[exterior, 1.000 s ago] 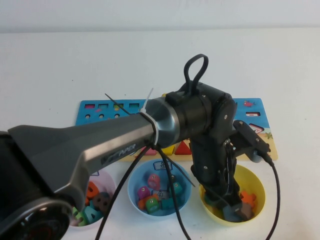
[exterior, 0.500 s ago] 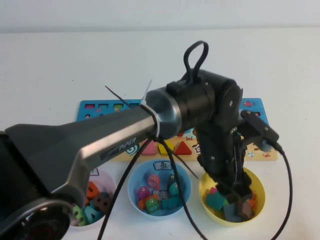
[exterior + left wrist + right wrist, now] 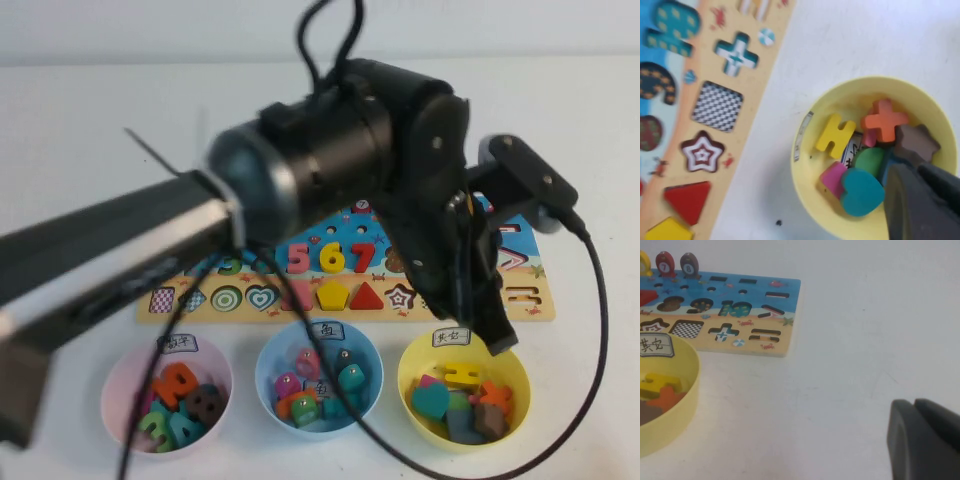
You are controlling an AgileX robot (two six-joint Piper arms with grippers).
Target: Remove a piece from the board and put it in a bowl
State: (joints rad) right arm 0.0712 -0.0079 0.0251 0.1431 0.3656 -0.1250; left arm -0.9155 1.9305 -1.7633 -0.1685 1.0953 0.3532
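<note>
The teal heart piece [image 3: 431, 399] lies loose in the yellow bowl [image 3: 410, 372], resting against a pink piece [image 3: 832, 176]. In the left wrist view the heart [image 3: 860, 192] sits near the bowl's wall [image 3: 805, 170]. My left gripper [image 3: 498, 342] hangs shut and empty well above the bowl's far rim. The board [image 3: 522, 298] lies behind the bowls, partly hidden by my left arm. My right gripper [image 3: 914, 405] is shut over bare table, to the right of the bowl [image 3: 685, 390] and the board [image 3: 785, 315].
The yellow bowl also holds a yellow H piece [image 3: 835, 135], an orange cross [image 3: 884, 120] and a brown star [image 3: 916, 142]. A light blue bowl [image 3: 268, 362] and a pink bowl [image 3: 118, 372] with pieces stand to its left. White table lies all around.
My left gripper let the teal heart go in the yellow bowl, rose out of the bowl and shut. The left arm lifted up and back over the board.
</note>
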